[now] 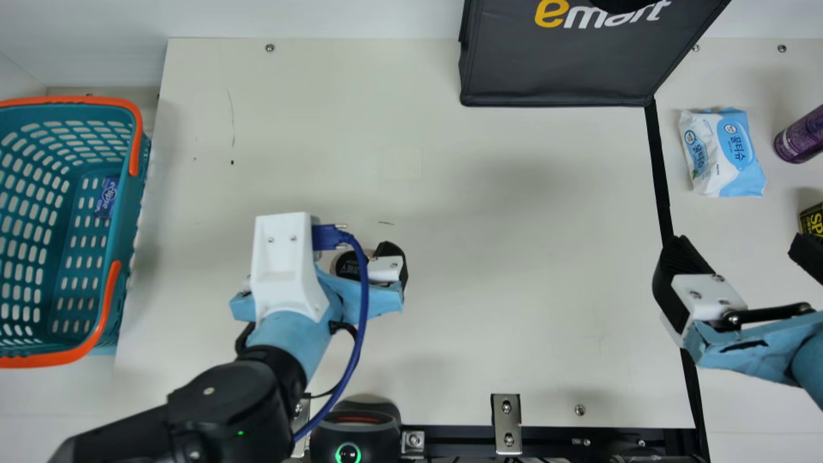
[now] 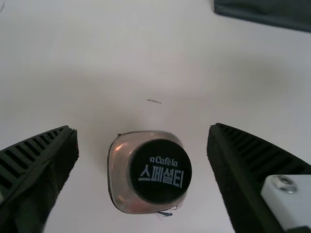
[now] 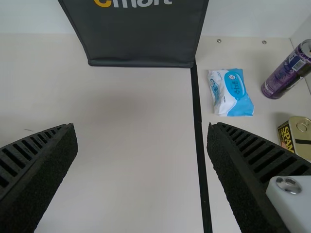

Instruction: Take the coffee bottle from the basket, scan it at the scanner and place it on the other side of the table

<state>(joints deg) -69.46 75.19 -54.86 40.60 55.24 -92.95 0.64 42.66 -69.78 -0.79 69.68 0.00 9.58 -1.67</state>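
Behind cream table [image 1: 514, 206], white wall [image 1: 321, 18].

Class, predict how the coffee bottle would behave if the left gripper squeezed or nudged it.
The coffee bottle probably holds its shape, its squarish outline looking undented. Its shiny shoulder suggests it might slip between the fingers. Standing upright, it could tip if nudged, though its flattish sides should discourage rolling.

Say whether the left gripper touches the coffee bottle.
Apart: the left wrist view shows bare table between the bottle and each finger of the left gripper.
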